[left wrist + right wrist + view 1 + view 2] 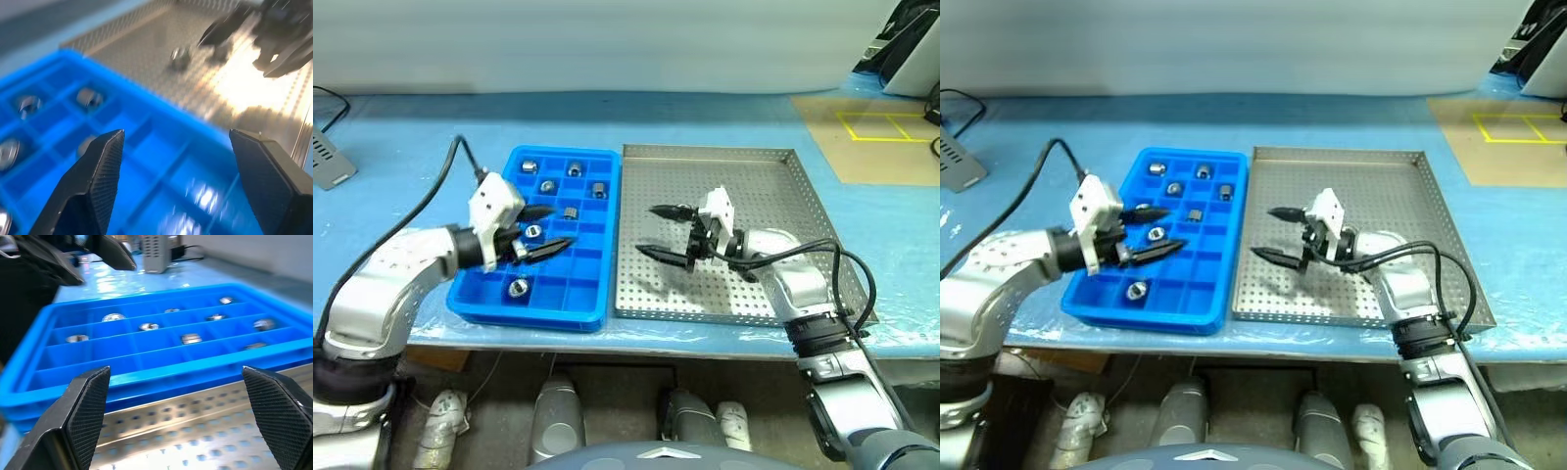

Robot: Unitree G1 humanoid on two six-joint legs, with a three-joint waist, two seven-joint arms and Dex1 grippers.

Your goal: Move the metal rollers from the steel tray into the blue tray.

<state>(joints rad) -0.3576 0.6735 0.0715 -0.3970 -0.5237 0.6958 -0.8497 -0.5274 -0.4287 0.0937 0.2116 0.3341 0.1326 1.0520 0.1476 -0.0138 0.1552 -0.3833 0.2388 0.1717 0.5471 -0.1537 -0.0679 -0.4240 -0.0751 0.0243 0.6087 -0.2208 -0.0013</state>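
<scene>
The blue tray (pixel 607 235) lies left of the steel tray (pixel 773 196) on the blue-covered table. Several metal rollers (pixel 571 212) sit one to a compartment in the blue tray. My left gripper (pixel 560 226) hovers open over the blue tray's middle with nothing between its fingers. My right gripper (pixel 646 229) stands open over the steel tray's left half, pointing toward the blue tray, also holding nothing. In the left wrist view one roller (pixel 181 58) lies on the perforated floor close to the right gripper's fingers (pixel 220 29). The right wrist view looks across the blue tray's near wall (pixel 146 377).
A grey device (pixel 325 157) sits at the table's far left, and a black cable (pixel 431 196) trails from my left wrist. A brown board with yellow tape (pixel 881 127) lies at the back right. The table's front edge runs just below both trays.
</scene>
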